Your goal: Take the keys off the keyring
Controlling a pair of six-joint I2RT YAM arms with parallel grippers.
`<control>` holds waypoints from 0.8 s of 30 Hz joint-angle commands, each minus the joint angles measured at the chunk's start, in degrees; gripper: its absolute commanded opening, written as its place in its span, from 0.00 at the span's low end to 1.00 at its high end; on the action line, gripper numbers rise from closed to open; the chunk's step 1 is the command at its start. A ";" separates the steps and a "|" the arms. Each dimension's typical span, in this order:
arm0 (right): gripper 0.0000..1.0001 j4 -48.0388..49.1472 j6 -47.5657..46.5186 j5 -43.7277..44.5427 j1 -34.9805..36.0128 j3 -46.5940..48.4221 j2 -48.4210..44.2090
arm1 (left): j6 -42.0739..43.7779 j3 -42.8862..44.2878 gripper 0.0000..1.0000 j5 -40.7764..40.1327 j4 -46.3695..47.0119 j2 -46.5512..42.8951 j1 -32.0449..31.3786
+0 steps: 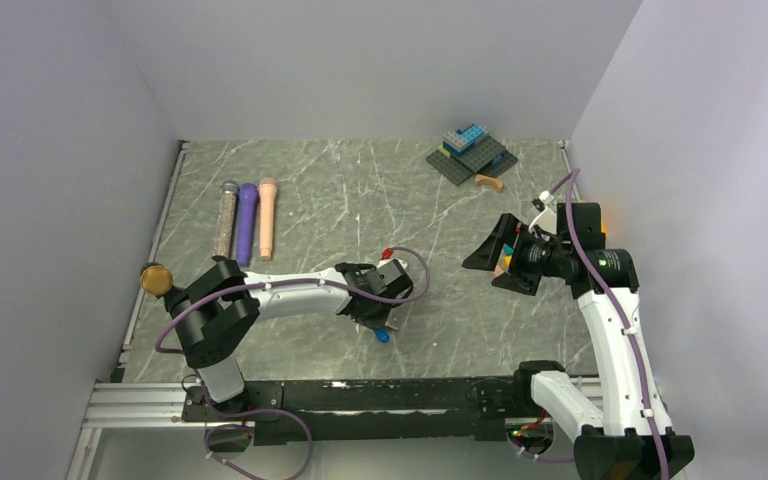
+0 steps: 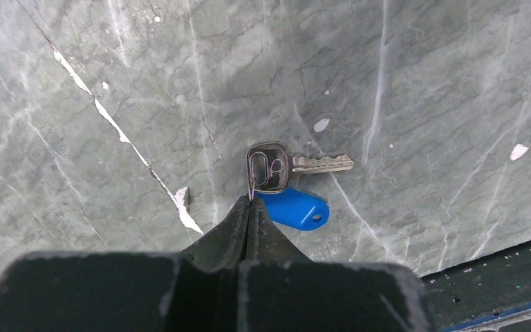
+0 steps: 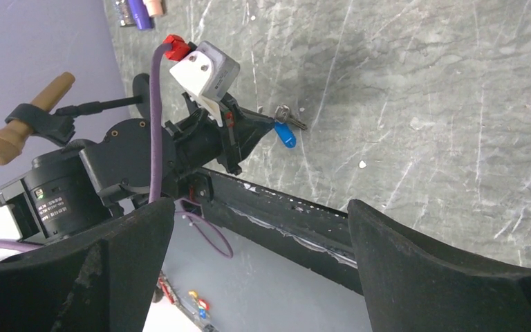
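The keys lie on the grey marble table: a blue oval plastic piece [image 2: 294, 209] and a small metal key with a dark head [image 2: 268, 166], its blade pointing right. The keyring [image 2: 251, 181] is a thin silvery ring seen edge-on through the key's head. My left gripper [image 2: 251, 202] is shut, its tips pinching the ring's near edge. In the top view the blue piece [image 1: 383, 337] lies just below the left gripper [image 1: 384, 322]. My right gripper [image 1: 496, 262] is open and empty, raised at the right, apart from the keys. It sees the blue piece [image 3: 285, 135] from afar.
Three toy microphones [image 1: 247, 220] lie at the back left. A gold-headed microphone [image 1: 156, 279] sits at the left edge. A grey baseplate with bricks [image 1: 472, 155] and a tan arch piece [image 1: 490, 182] are at the back right. A black rail [image 1: 360, 395] runs along the near edge.
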 commanded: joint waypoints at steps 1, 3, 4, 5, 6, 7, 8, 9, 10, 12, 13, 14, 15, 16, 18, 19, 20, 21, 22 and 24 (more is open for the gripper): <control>1.00 1.26 0.55 -3.10 0.04 2.52 -1.51 | 1.29 3.95 0.00 -1.87 -1.70 -4.11 -0.27; 1.00 3.18 1.61 -4.61 -0.01 2.22 -2.03 | 1.76 5.07 0.00 -2.14 -2.88 -5.76 -0.31; 1.00 4.16 2.29 -5.19 -0.06 2.16 -2.28 | 1.95 5.69 0.00 -2.37 -3.60 -6.88 -0.27; 1.00 5.23 3.10 -5.58 0.01 2.12 -2.51 | 2.13 6.51 0.00 -2.55 -4.40 -7.58 -0.27; 1.00 6.31 4.03 -6.00 0.01 2.04 -2.75 | 2.39 7.31 0.00 -2.83 -5.33 -8.22 -0.27; 1.00 7.68 5.10 -6.43 0.01 1.91 -3.04 | 2.70 8.24 0.00 -3.13 -6.29 -8.83 -0.27; 1.00 9.04 6.19 -6.92 0.03 1.78 -3.43 | 3.00 9.24 0.00 -3.43 -7.57 -9.45 -0.27; 1.00 10.62 7.37 -7.51 0.01 1.69 -3.66 | 3.20 10.24 0.00 -3.62 -8.56 -10.16 -0.28; 1.00 12.07 8.85 -8.32 0.01 1.59 -3.92 | 3.52 11.14 0.00 -3.92 -9.42 -10.78 -0.27; 1.00 15.46 11.34 -9.45 0.00 1.59 -4.26 | 4.21 13.44 0.00 -4.59 -11.30 -12.18 -0.27; 1.00 17.64 12.87 -9.91 0.01 1.54 -4.43 | 4.53 14.73 0.00 -5.01 -12.36 -12.81 -0.27; 1.00 19.37 14.42 -10.32 -0.02 1.46 -4.56 | 4.76 16.06 0.00 -5.54 -13.40 -13.46 -0.27; 1.00 21.13 16.01 -10.77 0.03 1.31 -4.61 | 5.18 17.44 0.00 -5.96 -14.47 -13.98 -0.27; 1.00 23.02 17.73 -11.37 0.04 0.98 -4.59 | 5.70 18.96 0.00 -6.44 -15.30 -14.62 -0.27; 1.00 26.88 21.41 -13.00 0.03 0.03 -4.45 | 6.47 21.67 0.00 -7.40 -16.72 -15.79 -0.31; 0.99 29.21 23.35 -13.89 0.04 -0.58 -4.34 | 6.85 22.98 0.00 -7.92 -17.22 -16.40 -0.27; 0.98 31.48 25.37 -14.87 0.04 -1.24 -4.25 | 7.32 24.18 0.00 -8.21 -17.57 -17.03 -0.28; 0.97 33.84 27.58 -15.77 0.04 -2.02 -4.12 | 7.84 25.46 0.00 -8.55 -17.91 -17.62 -0.27; 0.97 36.48 29.77 -16.71 0.04 -2.73 -4.07 | 8.38 26.75 0.00 -8.74 -18.10 -18.20 -0.27; 0.96 41.06 33.83 -17.75 0.04 -4.02 -4.18 | 9.24 29.55 0.00 -9.09 -18.54 -19.26 -0.27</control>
